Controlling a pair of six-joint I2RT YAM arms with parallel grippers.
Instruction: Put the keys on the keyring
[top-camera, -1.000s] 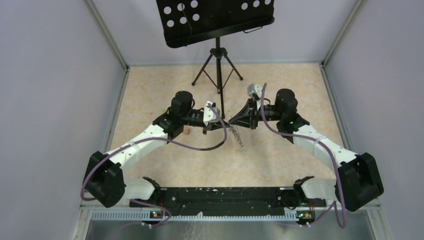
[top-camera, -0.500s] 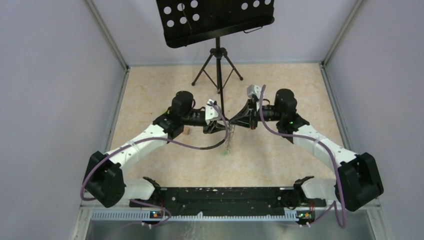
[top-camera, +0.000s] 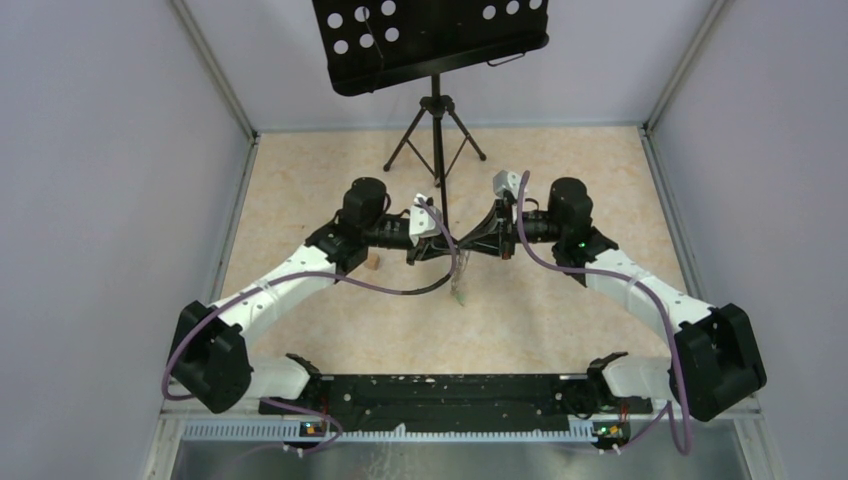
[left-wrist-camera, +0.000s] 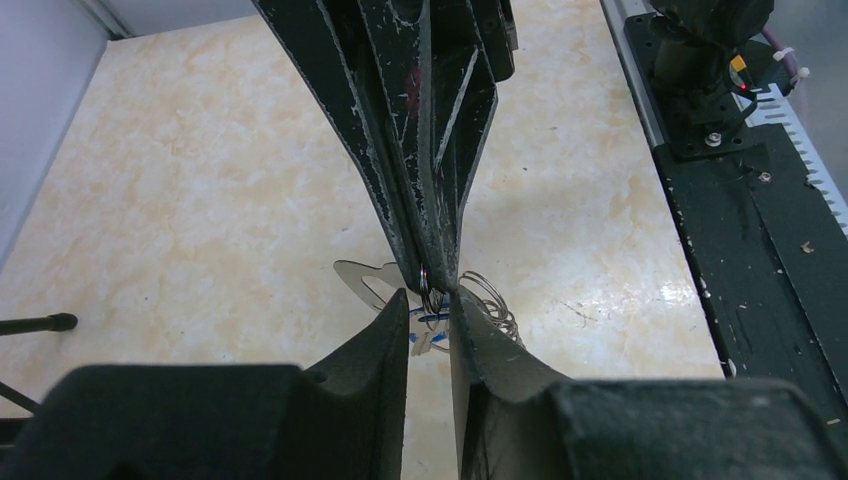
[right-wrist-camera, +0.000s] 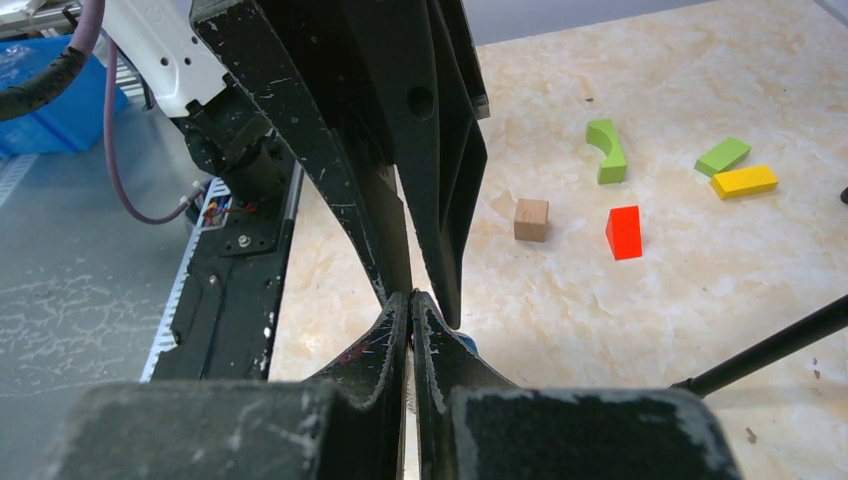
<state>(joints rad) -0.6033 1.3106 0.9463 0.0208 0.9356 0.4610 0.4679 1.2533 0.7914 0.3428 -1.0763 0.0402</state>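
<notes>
Pinching tip to tip above the middle of the table, my two tools have the bundle between them. My right tool is closed tight, on what looks like the thin wire of the keyring. My left tool stands a little open, its tips either side of that pinch; whether its pads press on anything I cannot tell.

I judge the threading under way, not proven done. A pale key blade and a blue tag hang right under the tips beside the wire loops, and the top view shows a green tag dangling there too. Whether either key already sits on the ring is too small to tell. What is left, as I read it: feed each key fully onto the loop, then let go.

Counted: two tools, one keyring, two tags (one blue, one green), one blade in plain sight. Well apart on the table lie five blocks: two green, one yellow, one red, one wood. One stand is at the far edge.
</notes>
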